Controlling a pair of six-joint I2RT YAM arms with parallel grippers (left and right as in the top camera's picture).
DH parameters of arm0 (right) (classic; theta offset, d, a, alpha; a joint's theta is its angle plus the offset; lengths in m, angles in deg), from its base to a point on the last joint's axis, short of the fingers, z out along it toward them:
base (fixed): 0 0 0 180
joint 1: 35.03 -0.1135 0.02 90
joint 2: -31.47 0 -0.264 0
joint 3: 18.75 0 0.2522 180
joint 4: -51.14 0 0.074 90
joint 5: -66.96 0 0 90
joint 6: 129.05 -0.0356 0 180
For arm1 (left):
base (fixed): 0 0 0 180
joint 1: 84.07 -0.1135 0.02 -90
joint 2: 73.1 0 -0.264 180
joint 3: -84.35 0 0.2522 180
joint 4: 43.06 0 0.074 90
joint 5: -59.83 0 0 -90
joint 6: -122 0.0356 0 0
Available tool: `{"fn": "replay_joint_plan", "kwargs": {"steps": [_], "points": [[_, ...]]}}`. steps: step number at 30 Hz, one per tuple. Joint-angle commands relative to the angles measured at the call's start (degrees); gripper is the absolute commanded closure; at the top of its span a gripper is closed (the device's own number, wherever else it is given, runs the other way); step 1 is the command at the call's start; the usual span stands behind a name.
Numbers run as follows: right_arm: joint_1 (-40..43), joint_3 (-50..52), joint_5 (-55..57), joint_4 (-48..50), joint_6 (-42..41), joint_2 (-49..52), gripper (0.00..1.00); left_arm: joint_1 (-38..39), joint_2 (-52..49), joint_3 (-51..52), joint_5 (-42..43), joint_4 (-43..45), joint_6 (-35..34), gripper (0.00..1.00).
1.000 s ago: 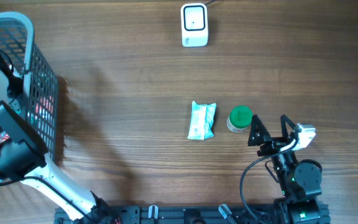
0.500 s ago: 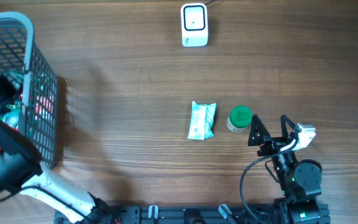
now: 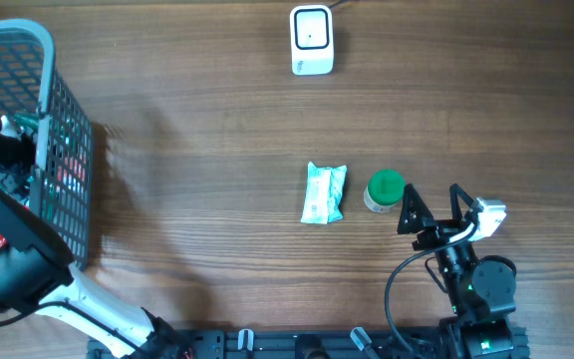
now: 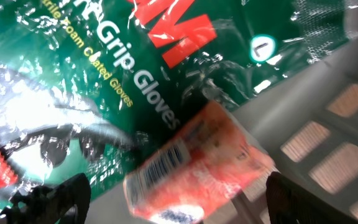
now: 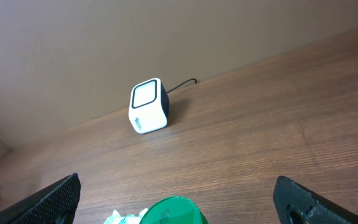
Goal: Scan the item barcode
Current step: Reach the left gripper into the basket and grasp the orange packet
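One orange packet (image 4: 197, 165) lies between the spread fingers (image 4: 58, 198) of the left claw (image 4: 176, 200), barcode showing.

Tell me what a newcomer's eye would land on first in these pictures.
The left wrist view grabs first: a glossy green glove package fills it, with an orange packet showing its barcode partly over it, inside the grey mesh basket at the table's left edge. Next come the white scanner at the far edge and, mid-table, a teal packet beside a green-lidded tub, just ahead of the open right gripper.
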State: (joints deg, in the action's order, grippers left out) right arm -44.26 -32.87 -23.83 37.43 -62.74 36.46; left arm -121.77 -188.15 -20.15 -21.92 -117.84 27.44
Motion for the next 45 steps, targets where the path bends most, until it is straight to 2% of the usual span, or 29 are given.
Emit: {"fn": "replay_joint_plan", "kwargs": {"steps": [1,7,10,13,17,20,22,29,34,41,45], "points": [[-0.24,0.07,0.79,0.28,1.01,0.11,0.0,-0.07,0.68,5.09,-0.39,4.5,1.33,0.16],[-0.24,0.07,0.76,0.28,1.03,0.11,0.0,-0.07,0.66,10.36,-0.35,11.41,1.09,0.24],[-0.24,0.07,0.76,0.28,1.01,0.11,0.0,-0.07,0.66,10.93,-0.37,12.0,0.9,0.39],[-0.24,0.07,0.76,0.28,1.03,0.11,0.0,-0.09,0.72,10.78,-0.33,12.02,-1.92,0.45],[-0.24,0.07,0.76,0.28,1.01,0.11,0.0,-0.07,0.74,9.29,1.62,10.6,-2.34,0.58],[-0.24,0.07,0.76,0.28,1.01,0.11,0.0,-0.09,0.83,6.03,1.57,8.57,-2.32,0.76],[-0.24,0.07,0.76,0.28,1.05,0.11,0.0,-0.09,1.14,2.99,1.55,6.78,-2.32,0.96],[-0.24,0.07,0.76,0.28,1.03,0.11,0.0,-1.16,4.63,-7.06,1.55,0.68,-2.43,0.96],[-0.24,0.07,0.76,0.28,1.01,0.11,0.0,-2.32,11.89,-11.1,1.62,-0.09,-8.83,0.96],[-0.24,0.07,0.76,0.28,1.03,0.11,0.0,-1.49,23.39,-11.21,1.88,0.81,-16.2,0.96],[-0.24,0.07,0.76,0.28,1.01,0.11,0.0,-0.2,28.83,-11.21,8.83,0.74,-17.38,0.96]]}}
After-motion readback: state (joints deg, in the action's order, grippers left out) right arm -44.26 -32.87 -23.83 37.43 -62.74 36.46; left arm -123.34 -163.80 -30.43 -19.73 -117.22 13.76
